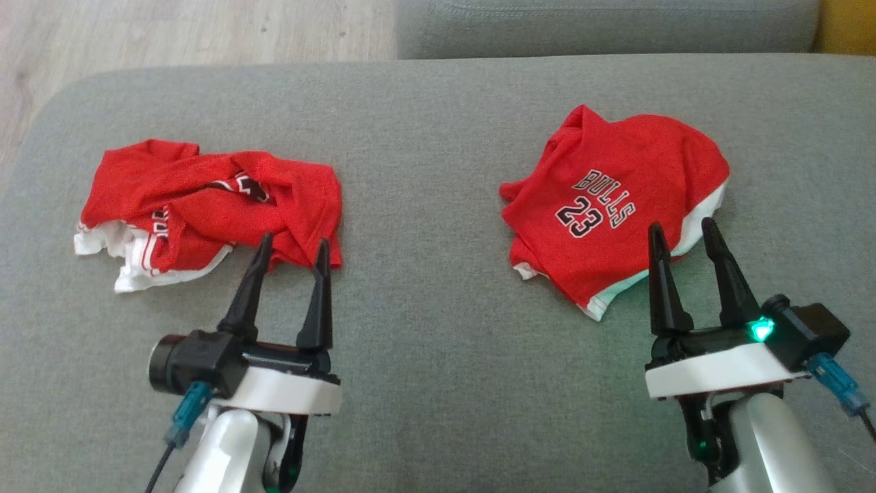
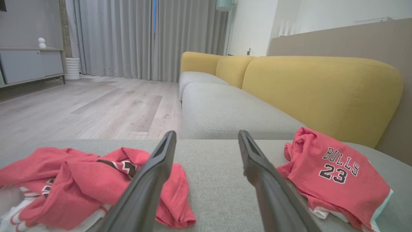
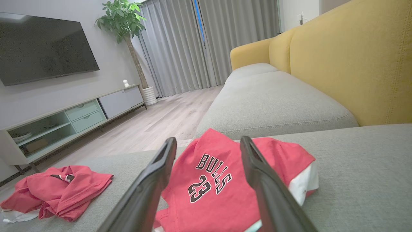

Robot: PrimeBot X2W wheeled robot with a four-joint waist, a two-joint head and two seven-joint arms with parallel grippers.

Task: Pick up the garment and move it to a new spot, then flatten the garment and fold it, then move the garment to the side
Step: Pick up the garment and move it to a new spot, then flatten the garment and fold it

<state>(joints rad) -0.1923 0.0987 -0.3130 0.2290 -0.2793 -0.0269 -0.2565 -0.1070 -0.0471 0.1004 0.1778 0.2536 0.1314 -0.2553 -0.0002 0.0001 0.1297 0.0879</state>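
We are looking at a grey sofa cushion point(image 1: 438, 205) that is carrying two red garments, well apart: a crumpled jersey point(image 1: 287, 192) is lying on its left side, and a BULLS 23 jersey point(image 1: 643, 157) is lying loosely folded on its right.

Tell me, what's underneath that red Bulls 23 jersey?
Under the Bulls jersey, a white layer peeks out along its near edge; beneath lies the grey cushion. Anything between its folds is covered.
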